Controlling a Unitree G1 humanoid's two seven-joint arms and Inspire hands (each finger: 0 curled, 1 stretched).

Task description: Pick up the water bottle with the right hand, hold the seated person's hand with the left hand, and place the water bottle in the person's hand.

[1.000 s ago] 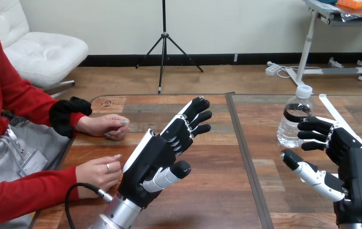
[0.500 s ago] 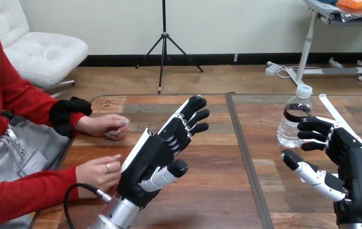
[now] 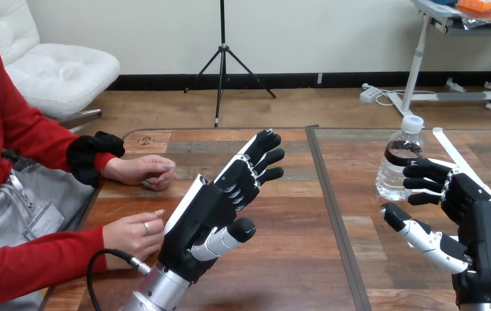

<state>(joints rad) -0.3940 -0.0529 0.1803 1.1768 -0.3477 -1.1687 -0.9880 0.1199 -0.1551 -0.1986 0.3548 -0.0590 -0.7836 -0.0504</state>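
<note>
Table: brown wooden table (image 3: 295, 259), dark seam down the middle.
Left hand: left hand (image 3: 207, 217) raised over the table's left half, fingers straight and close together, thumb out, gripping nothing.
Right hand: right hand (image 3: 476, 220) at the right edge, fingers loosely bent, tips at the bottle's side, thumb apart below it; contact unclear.
Person: near hand (image 3: 133, 233) rests just beside the left hand, far hand (image 3: 142, 172) further back, both empty.
Bottle: clear plastic water bottle (image 3: 398, 165), white cap, upright on the table's right half.
</note>
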